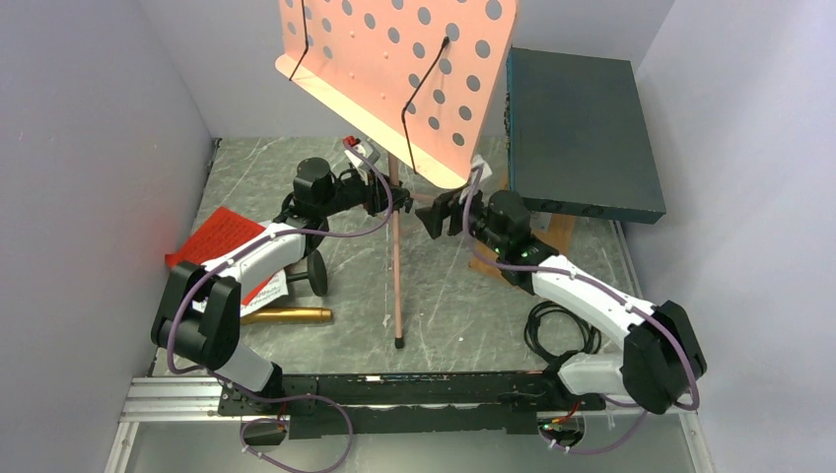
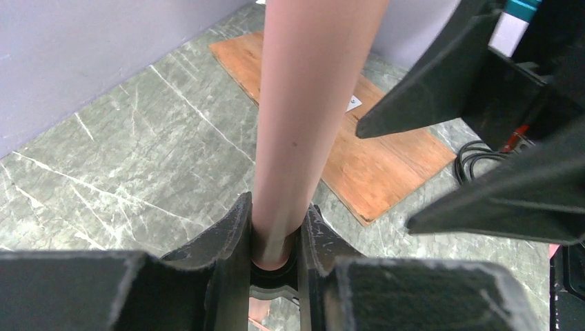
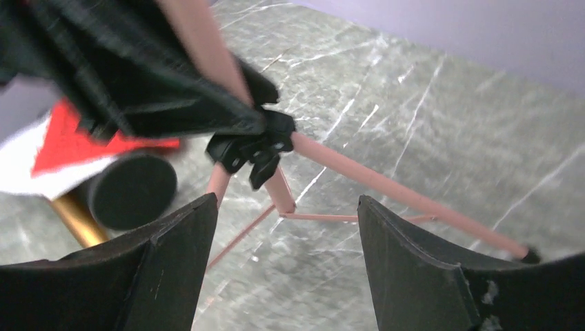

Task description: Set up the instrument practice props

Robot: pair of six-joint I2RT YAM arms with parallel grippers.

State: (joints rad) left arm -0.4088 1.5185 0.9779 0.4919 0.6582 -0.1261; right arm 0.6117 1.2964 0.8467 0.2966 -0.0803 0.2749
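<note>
Pink music stand (image 1: 394, 261) stands upright at centre frame on the surface (image 1: 296, 168), its tray (image 1: 394, 59) cut off by the top edge. My left hand (image 2: 274, 238) is clamped on the pole (image 2: 310, 103). My right hand (image 3: 286, 214) is spread wide just beside it, holding nothing. Step in hand, my read: steady the stand and set the tripod. A firm left grip with the pole vertical, and the right hand goes low to the leg hub (image 3: 255, 148). Sheets (image 1: 219, 236), gold microphone (image 1: 288, 315) and mic stand (image 1: 317, 274) lie lower left. The tray hides the far legs from above, but my right wrist view shows the legs spread; I can't tell the lock state.
</note>
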